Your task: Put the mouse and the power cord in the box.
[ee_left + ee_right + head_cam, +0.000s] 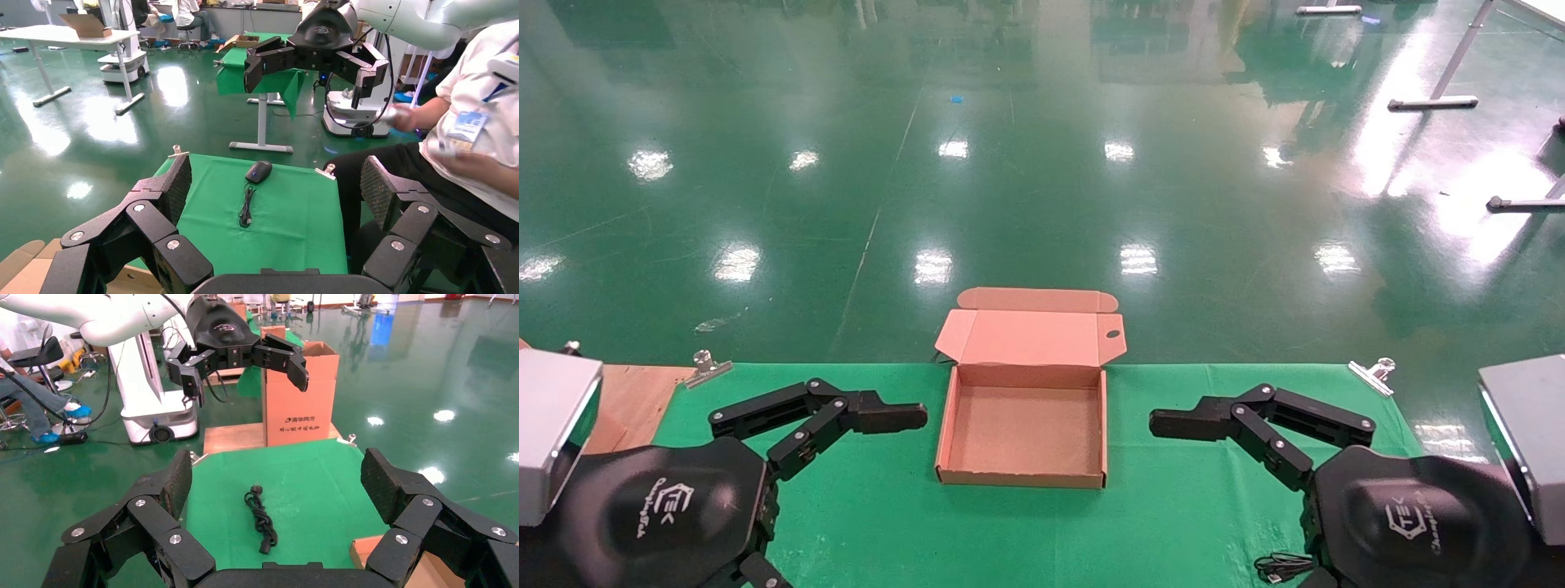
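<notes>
Cardboard, pale brown and matte, makes up the box (1021,429), which sits open at the middle of the green cloth (1173,506) with its tabbed lid, pierced by a small round hole, folded back away from us; its shallow interior is bare, so we judge that nothing of the task is done yet and both items remain to be packed. Our left gripper (866,433) hovers just beside the box on one side and our right gripper (1214,445) mirrors it on the other, each with its ribbed black fingers spread wide and holding nothing. Through the left wrist view we find the mouse (259,171), a small glossy black oval lying on the cloth on the right side of the table, with its thin wire (246,208) gathered into a loose narrow bunch just beside it; in the head view only that wire peeks out by the right gripper's housing. Through the right wrist view we see the power cord (261,518), a thicker, rubbery black cable twisted into a long knotted bundle with chunky plugs at both ends, resting on the cloth on the left side, below our left gripper. Both items lie apart from the box, so two pick-ups and two placements are left.
</notes>
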Motion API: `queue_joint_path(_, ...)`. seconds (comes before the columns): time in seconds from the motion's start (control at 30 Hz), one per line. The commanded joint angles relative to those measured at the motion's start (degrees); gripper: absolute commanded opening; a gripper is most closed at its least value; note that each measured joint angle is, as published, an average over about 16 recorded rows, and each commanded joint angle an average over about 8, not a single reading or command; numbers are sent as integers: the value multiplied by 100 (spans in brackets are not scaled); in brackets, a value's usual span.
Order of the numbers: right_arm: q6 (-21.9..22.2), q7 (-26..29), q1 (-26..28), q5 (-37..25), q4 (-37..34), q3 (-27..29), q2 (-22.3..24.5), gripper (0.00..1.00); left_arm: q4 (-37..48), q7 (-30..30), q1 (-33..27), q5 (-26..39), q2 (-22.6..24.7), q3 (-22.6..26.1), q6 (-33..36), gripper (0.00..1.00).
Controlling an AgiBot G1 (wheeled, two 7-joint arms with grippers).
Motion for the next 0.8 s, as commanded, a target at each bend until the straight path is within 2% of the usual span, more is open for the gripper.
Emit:
queue_joint_path(0.03, 0, 0, 0, 0, 0, 0, 0, 100, 0, 0, 0, 0, 0, 0, 0, 100)
queue_joint_path(0.37, 11, -21, -2, -19, -15, -7, -9, 100, 12, 0, 4, -20, 25, 2, 6, 100)
queue_joint_path(0.47, 1, -100, 18, -193, -25, -60, -11, 100, 74, 45, -2, 14, 48, 20, 25, 100)
queue_joint_path(0.63, -118, -271, 342, -1043, -1, -403, -98, 100, 306, 211, -97, 331, 34, 147, 173, 100)
queue_joint_path(0.8, -298, -367, 945, -2279, -75, -956, -308, 100, 590, 543, -346, 1140, -26, 462, 347, 100)
